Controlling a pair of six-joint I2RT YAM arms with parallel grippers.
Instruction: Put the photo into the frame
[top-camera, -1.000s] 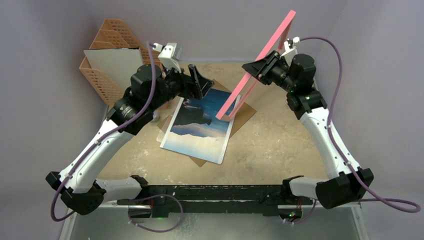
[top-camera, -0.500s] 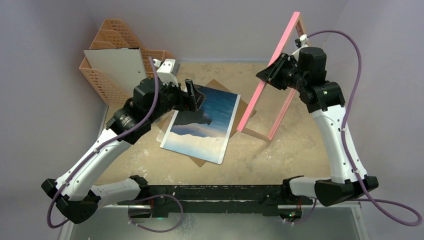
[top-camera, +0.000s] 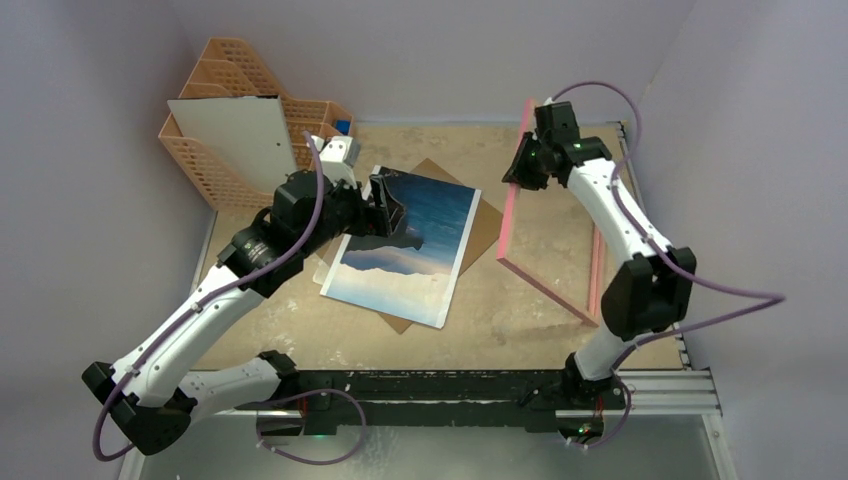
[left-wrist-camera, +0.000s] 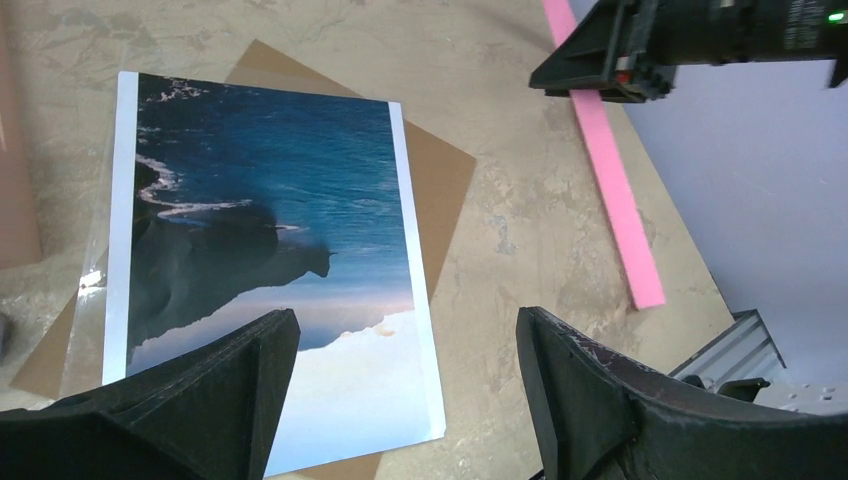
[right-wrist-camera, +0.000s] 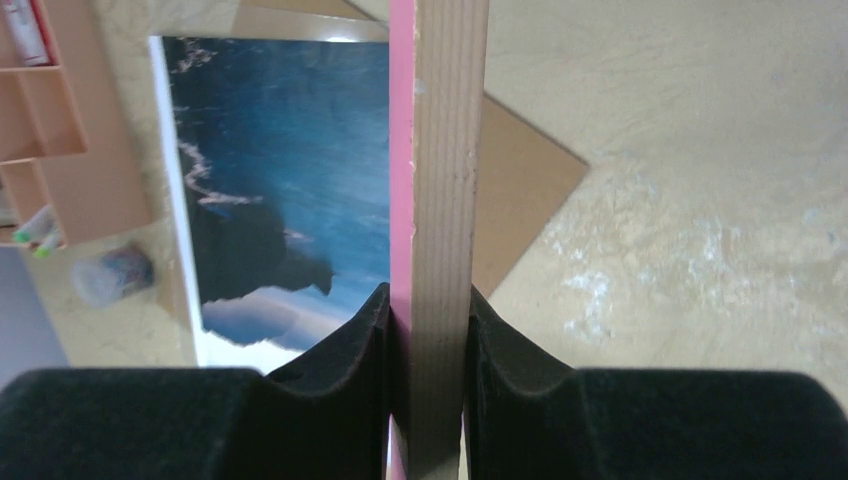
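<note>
Early in the task, I judge: the frame (top-camera: 510, 205) stands on edge, tilted, at the right of the counter (top-camera: 540, 300); the right end effector (top-camera: 522, 165) holds it by the raised pink rail, its fingers (right-wrist-camera: 330, 370) pressed close on both faces; whether the low rail touches the counter I cannot tell; the photo (top-camera: 405, 245) lies flat, picture up, in the middle on a brown board (top-camera: 485, 215), apart from the frame; the left end effector (top-camera: 385, 205) hovers over the photo's far left corner, spread wide, holding nothing; left to do: lay the frame down and bring the print inside it.

The counter is mottled sandy stone, matt; the frame is a thin open rectangle, pale bare wood with grain on the face, pink at the edge; the photo is a smooth rectangular sheet, white-bordered, blue sea and dark headland; the board is plain stiff card, corners jutting past the print.
</note>
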